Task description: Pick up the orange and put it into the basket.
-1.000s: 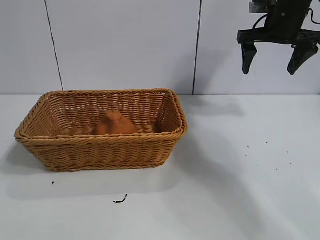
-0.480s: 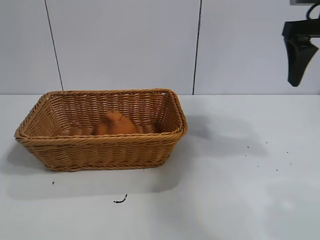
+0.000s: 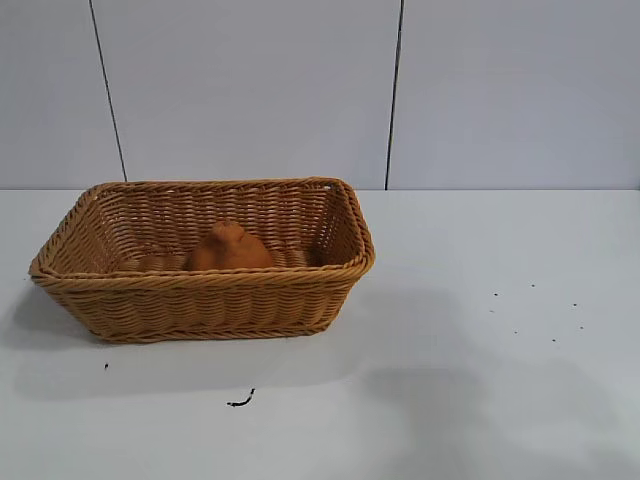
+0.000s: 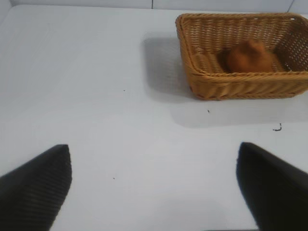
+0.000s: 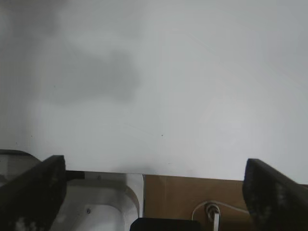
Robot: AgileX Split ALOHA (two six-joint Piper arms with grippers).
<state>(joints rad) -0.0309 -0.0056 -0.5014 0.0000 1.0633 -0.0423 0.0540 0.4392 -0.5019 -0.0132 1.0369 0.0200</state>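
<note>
Both grippers stand wide apart and hold nothing, so the job looks finished to me, with nothing left but parking the arms. Nearest in the left wrist view, the left gripper (image 4: 154, 187) shows two dark fingers spread far apart over bare table (image 4: 96, 96), well clear of everything. The right gripper (image 5: 154, 192) is likewise spread with nothing between its fingers, looking down on plain table surface and its near edge, away from the work; neither arm appears in the exterior view. Nearest the exterior camera, a small dark scrap (image 3: 240, 400) lies at about 6 o'clock from the basket (image 3: 200, 300), apart from it, and a few dark specks (image 3: 540, 310) dot the table toward 3 o'clock. Farther back, the basket sits left of centre, golden-tan wicker, rectangular, with flaring sides and a braided rim, upright and undisturbed. Inside it, near the middle of the floor and a little toward the near wall, rests the orange (image 3: 229, 248): matte, dull orange, lumpy and roughly heart-shaped with a small bump on top, much smaller than the basket and sitting below the rim.
</note>
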